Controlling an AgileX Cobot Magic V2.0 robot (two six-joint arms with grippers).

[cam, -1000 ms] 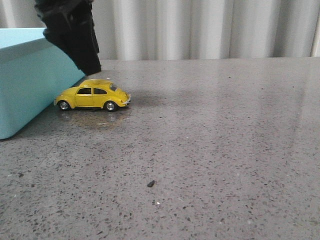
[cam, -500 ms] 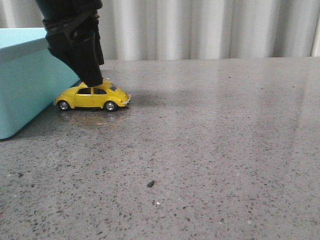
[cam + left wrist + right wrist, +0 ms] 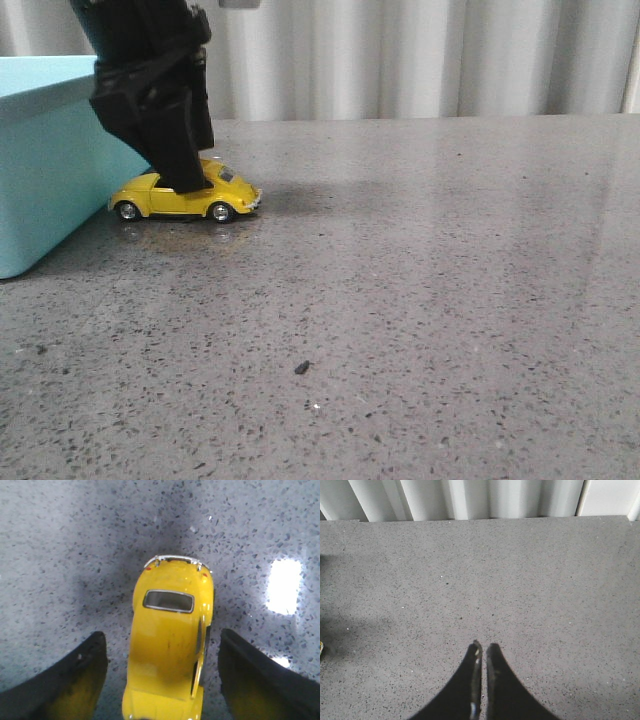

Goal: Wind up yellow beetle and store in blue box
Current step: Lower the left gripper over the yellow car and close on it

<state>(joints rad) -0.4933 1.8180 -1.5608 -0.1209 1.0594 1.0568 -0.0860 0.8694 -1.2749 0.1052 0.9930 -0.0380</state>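
From the left, your blue box (image 3: 45,160) runs off frame, your left gripper (image 3: 185,180) hides the yellow beetle (image 3: 225,195) roof up front, yet its wrist view shows fingers (image 3: 75,680) spread wide either side, clear of the car, while your right gripper (image 3: 481,652) sits pinched together, empty, over the table (image 3: 420,300).

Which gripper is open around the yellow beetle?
The left gripper: its jaws are spread on either side of the yellow beetle, not yet touching it. The right gripper is shut over bare table, away from the car.
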